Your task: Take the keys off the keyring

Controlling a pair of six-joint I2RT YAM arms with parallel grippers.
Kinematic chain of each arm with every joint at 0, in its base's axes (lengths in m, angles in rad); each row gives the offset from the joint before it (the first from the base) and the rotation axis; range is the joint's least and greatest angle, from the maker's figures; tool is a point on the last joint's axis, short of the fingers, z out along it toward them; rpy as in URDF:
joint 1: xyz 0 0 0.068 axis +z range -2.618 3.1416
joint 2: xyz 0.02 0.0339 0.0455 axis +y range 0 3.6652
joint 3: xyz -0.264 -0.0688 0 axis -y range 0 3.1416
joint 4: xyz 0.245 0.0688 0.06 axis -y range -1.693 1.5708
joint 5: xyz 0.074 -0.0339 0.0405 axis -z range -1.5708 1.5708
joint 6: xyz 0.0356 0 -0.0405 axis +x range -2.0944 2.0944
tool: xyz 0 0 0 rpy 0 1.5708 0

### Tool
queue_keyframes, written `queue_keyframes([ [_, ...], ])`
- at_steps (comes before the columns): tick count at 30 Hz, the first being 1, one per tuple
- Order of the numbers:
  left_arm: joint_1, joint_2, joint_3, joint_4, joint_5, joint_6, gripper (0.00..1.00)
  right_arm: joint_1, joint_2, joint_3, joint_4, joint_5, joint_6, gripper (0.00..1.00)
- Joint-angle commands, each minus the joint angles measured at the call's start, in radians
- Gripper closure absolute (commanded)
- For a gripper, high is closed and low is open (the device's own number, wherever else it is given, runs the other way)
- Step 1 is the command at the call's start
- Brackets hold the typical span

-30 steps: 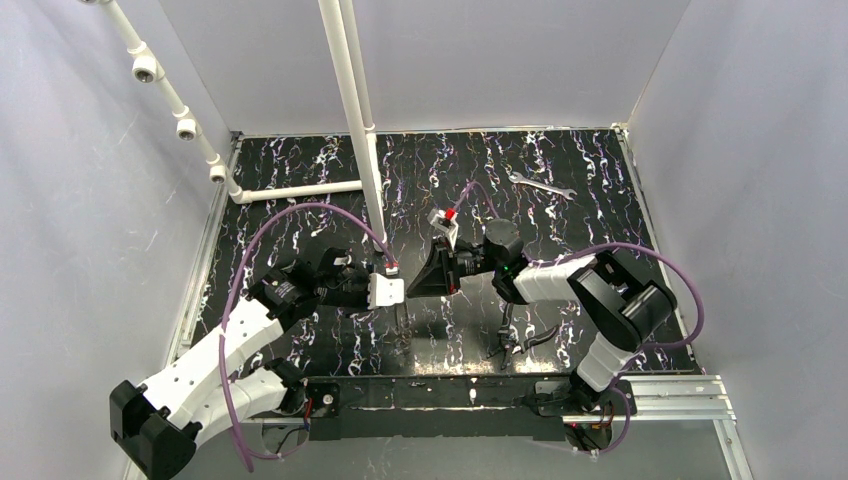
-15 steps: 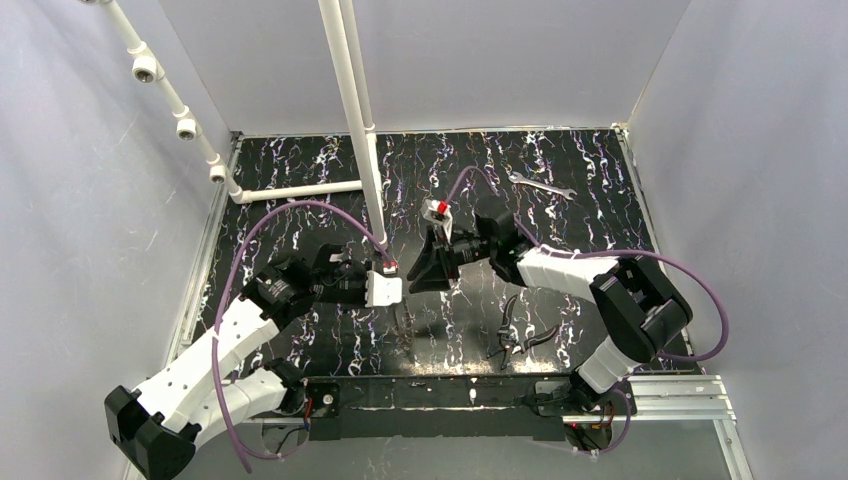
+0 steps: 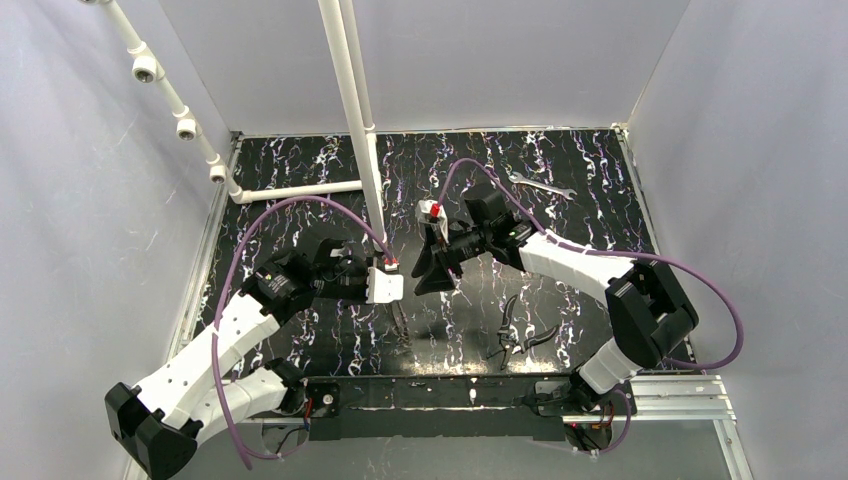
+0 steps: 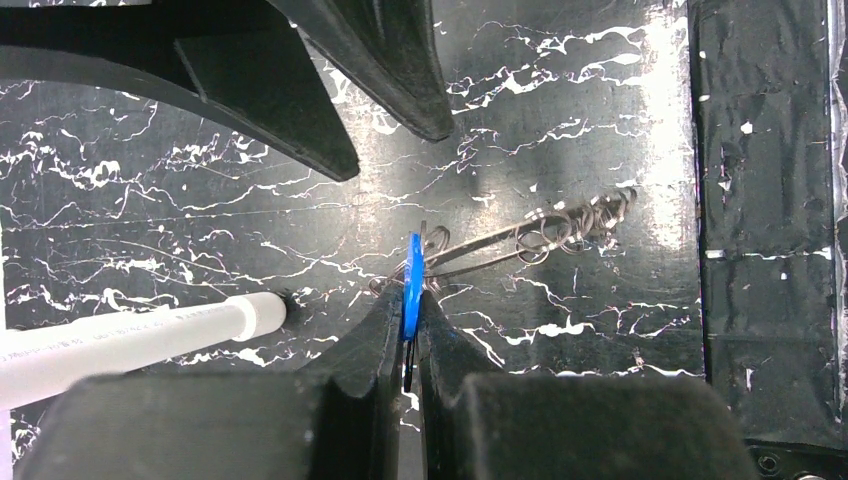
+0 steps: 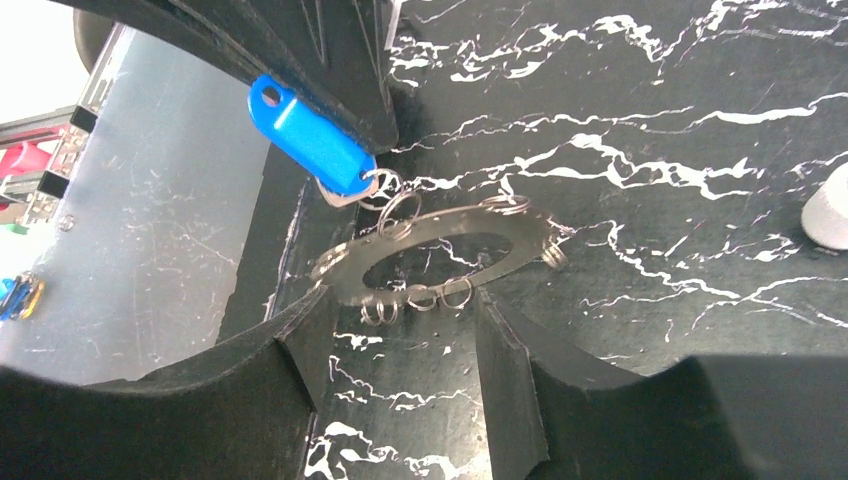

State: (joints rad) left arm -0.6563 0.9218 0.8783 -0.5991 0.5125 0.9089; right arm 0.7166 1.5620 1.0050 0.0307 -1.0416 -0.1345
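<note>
The key (image 5: 310, 135) has a blue head and a small pale metal end. My left gripper (image 4: 412, 300) is shut on the blue head, which shows edge-on in the left wrist view. The keyring (image 5: 440, 255), a flat grey ring with several small split rings on its rim, hangs from the key by one small ring. My right gripper (image 5: 400, 310) is open, its two fingertips on either side of the ring's near edge with nothing held. From above, the left gripper (image 3: 390, 288) and right gripper (image 3: 428, 272) face each other at mid-table.
Dark-handled pliers (image 3: 520, 335) lie near the front edge on the right. A slim silver wrench (image 3: 540, 185) lies at the back right. A white pipe (image 3: 360, 120) stands upright just behind the left gripper, with its foot (image 4: 150, 330) close to the jaws.
My right gripper has opened and let go of the keyring, and that wrist has turned a little. The left gripper stays shut on the key.
</note>
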Motion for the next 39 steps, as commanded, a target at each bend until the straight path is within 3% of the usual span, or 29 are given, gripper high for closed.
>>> queue_keyframes([
  [1, 0.000, 0.001, 0.040, -0.012, 0.030, 0.006, 1.00, 0.021, -0.027, 0.039, -0.042, 0.004, -0.037, 0.38],
  [31, 0.000, 0.008, 0.040, 0.012, 0.026, -0.016, 1.00, 0.132, 0.044, 0.046, 0.153, 0.107, 0.102, 0.39],
  [39, 0.000, 0.004, 0.041, 0.003, 0.010, -0.020, 1.00, 0.132, 0.046, 0.032, 0.146, 0.128, 0.085, 0.48],
])
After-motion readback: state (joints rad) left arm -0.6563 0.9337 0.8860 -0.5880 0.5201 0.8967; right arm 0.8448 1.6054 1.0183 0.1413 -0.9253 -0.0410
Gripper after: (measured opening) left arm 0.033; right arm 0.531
